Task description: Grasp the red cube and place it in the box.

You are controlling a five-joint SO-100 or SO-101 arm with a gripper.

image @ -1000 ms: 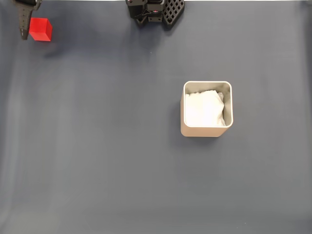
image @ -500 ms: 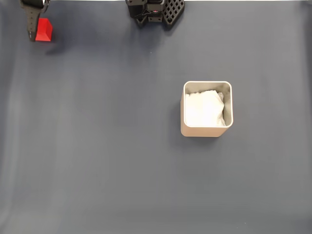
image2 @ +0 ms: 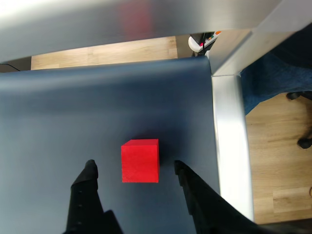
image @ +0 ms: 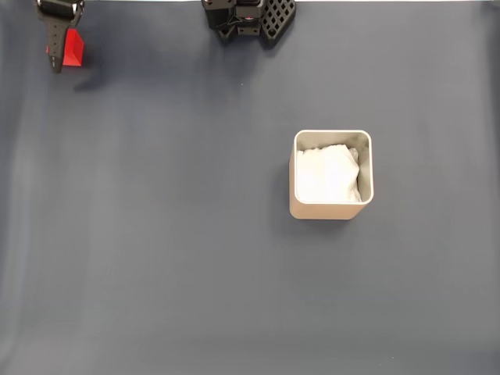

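In the wrist view the pincer [image2: 132, 168] is spread, its 2 black fingers [image2: 87, 187] reaching up from the bottom edge of the frame. The red cube [image2: 140, 160] sits on the dark blue tabletop [image2: 73, 112] between the fingertips, with a gap showing on each side, so neither finger touches it. Right of the cube runs a pale metal rail [image2: 231, 146], and beyond it a wooden floor [image2: 278, 161].

In the fixed view the cube [image: 74, 48] is at the upper left of the frame, partly covered by the dark pincer [image: 58, 45] above it. The box [image: 332, 175] stands right of centre, well apart from the cube, upright, with white padding [image: 326, 175] inside. The arm's black base [image: 248, 17] sits at the top edge, middle of the frame.
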